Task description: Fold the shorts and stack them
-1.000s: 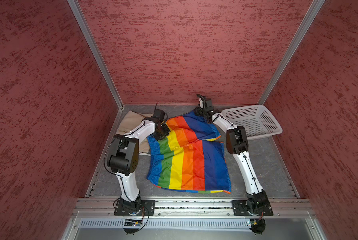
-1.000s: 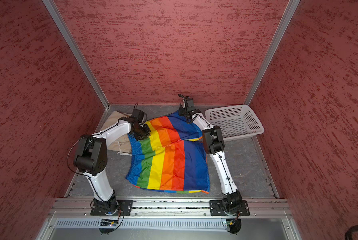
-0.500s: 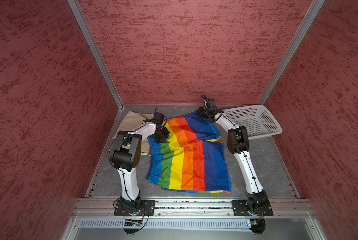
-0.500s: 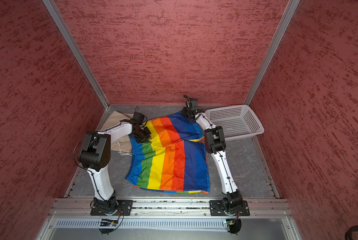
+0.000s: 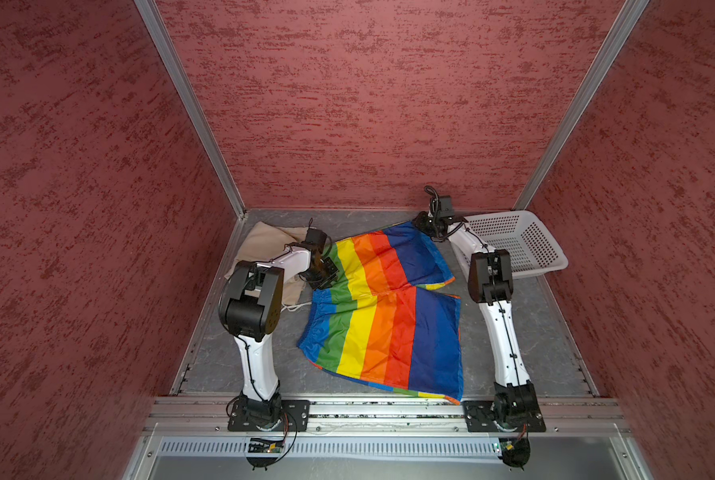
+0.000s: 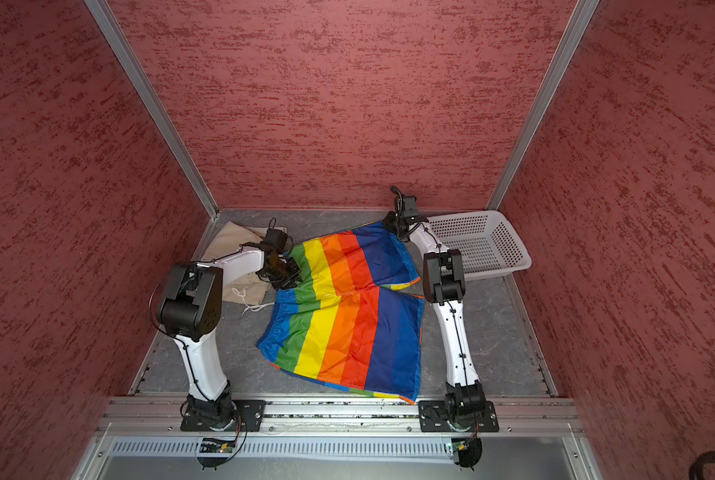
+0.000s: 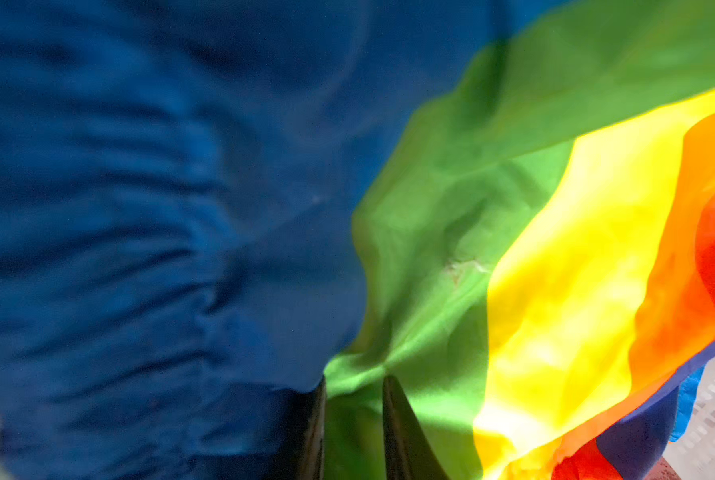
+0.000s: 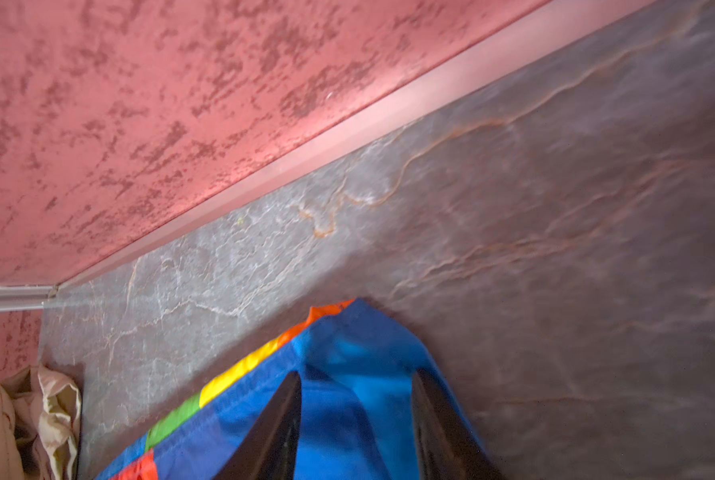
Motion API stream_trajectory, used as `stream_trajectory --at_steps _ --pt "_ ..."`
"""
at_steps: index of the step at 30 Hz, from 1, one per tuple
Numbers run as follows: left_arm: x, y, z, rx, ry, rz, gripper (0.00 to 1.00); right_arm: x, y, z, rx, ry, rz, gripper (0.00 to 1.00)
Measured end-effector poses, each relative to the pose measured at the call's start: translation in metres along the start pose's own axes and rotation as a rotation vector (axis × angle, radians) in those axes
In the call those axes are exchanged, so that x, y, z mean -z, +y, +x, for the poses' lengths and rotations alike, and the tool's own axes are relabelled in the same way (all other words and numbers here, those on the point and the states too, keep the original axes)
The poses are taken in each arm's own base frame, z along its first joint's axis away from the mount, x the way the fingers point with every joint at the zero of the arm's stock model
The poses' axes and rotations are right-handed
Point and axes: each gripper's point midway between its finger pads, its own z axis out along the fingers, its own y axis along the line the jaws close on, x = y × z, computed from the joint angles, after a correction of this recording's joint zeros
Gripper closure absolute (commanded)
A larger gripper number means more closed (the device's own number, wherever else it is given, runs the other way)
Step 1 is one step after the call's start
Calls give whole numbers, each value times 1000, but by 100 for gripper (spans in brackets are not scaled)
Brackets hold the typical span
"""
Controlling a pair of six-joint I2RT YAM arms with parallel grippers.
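The left pincer [image 7: 353, 380] is part open over a fold of green cloth at the waist end of the rainbow-striped shorts [image 5: 389, 332]; in the left wrist view the cloth fills the narrow gap between its two dark fingers [image 7: 405, 432]. In both top views this pincer [image 5: 326, 270] [image 6: 287, 274] sits at the left edge of the garment, where the gathered blue waistband begins.

The right pincer [image 8: 355, 374] is part open over the blue cloth at the far leg's hem corner, which peaks up past its fingertips. From above it [image 5: 424, 224] [image 6: 391, 226] is at the far right corner of the shorts, close to the back wall.

Between the two pincers the far leg lies almost flat. The near leg lies flat on the grey counter [image 5: 534, 332], reaching almost to its front edge.

The beige shorts [image 5: 264, 245] [image 8: 35, 415] lie crumpled in the far left corner, just behind the left arm. A white perforated basket [image 5: 513, 214] [image 6: 472, 216] stands in the far right corner, beside the right arm.
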Motion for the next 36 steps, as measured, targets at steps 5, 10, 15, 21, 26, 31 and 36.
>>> stream_trajectory --at_steps 5,10,15,21,26,31,36 --pt "18 -25 -6 -31 -31 42 71 11 33 23 95 49 -9 49" --pt "77 -49 0 -75 -114 124 69 75 96 57 234 50 4 42" --pt "151 -41 22 -112 -239 210 64 185 154 90 374 -56 -5 36" --pt "140 38 76 -79 -184 102 61 257 117 175 474 -24 127 35" --pt "118 103 122 -45 -84 -14 60 294 35 271 511 199 322 38" --pt "115 129 146 -33 -52 -39 60 346 8 322 504 320 378 44" --pt "108 145 163 -29 -5 -84 57 376 -4 371 577 477 435 45"
